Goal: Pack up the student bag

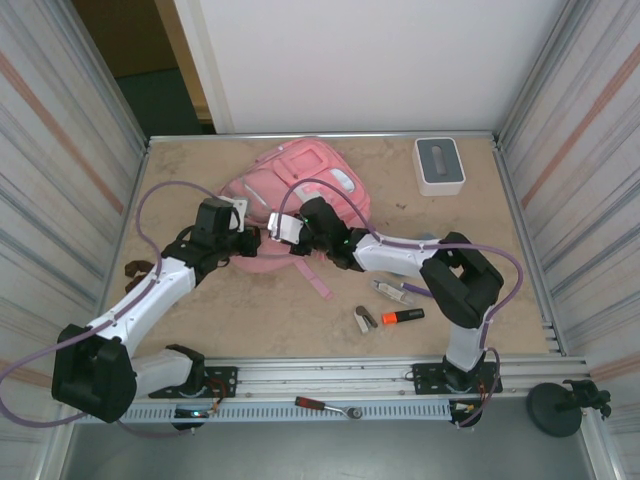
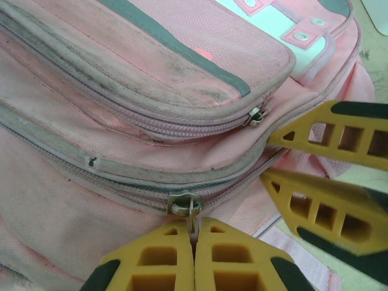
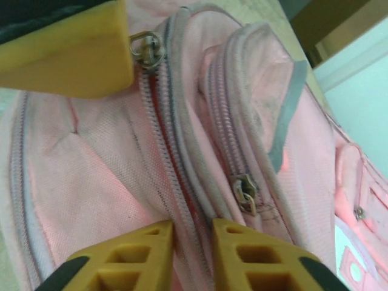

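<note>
Left gripper (image 2: 194,236) clamped shut on zip pull (image 2: 185,205) of student bag (image 1: 300,190), lying on worktop (image 1: 250,310). Right gripper (image 3: 193,233) narrowly parted astride seam, grip unclear. Step, likely: unzipping. Next: brace bag, draw pull along zip.

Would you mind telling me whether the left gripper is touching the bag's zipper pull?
Touching. The left wrist view shows the left gripper shut on the zipper pull of the student bag.
</note>
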Robot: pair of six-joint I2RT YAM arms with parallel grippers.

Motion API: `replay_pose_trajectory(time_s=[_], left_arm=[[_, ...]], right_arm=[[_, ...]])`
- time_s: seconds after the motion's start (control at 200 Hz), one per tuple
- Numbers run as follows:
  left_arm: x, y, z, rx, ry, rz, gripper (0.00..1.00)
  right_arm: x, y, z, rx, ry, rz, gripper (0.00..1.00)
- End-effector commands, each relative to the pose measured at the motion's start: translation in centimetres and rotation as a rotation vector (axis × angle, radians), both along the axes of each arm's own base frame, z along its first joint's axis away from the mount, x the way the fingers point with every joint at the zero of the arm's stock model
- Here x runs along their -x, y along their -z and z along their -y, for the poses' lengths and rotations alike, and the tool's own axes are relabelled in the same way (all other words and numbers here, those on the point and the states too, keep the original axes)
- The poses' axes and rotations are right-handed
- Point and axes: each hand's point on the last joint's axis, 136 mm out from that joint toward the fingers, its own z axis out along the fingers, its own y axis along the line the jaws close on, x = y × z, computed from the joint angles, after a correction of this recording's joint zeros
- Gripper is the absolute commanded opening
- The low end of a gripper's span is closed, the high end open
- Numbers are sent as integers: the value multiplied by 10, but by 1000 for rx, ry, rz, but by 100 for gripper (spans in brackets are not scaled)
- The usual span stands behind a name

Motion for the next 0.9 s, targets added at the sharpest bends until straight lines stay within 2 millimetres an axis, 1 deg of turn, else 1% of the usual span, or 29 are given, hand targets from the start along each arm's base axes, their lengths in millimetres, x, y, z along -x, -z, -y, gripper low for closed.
replay_pose_trajectory(time_s=[0.0,0.115,0.256,0.361,0.471,0.611,0.706,0.797,0.897], left_arm=[[-1,-19,9,57,31,58,0],[-3,-19,3,50,14,57,0],[-8,-19,-11,18,-31,62,0],[-13,-15,-23,-22,-74,60,0],[-19,-8,-36,-67,-121,52,0],[-23,-2,-47,-114,-156,38,0],[-23,2,-44,-107,-142,24,0],[-20,6,-32,-73,-99,8,0],[-15,8,-16,-67,-56,6,0]], right_arm=[[-16,-7,3,-10,60,115,11],[-18,-6,13,-4,78,119,0],[-20,-7,32,-3,102,112,0],[-19,-8,48,-6,98,93,0],[-17,-3,63,16,80,71,0],[-24,5,83,68,85,55,0],[-31,13,96,113,97,41,0],[-38,19,108,143,120,27,0],[-49,19,125,153,172,24,0]])
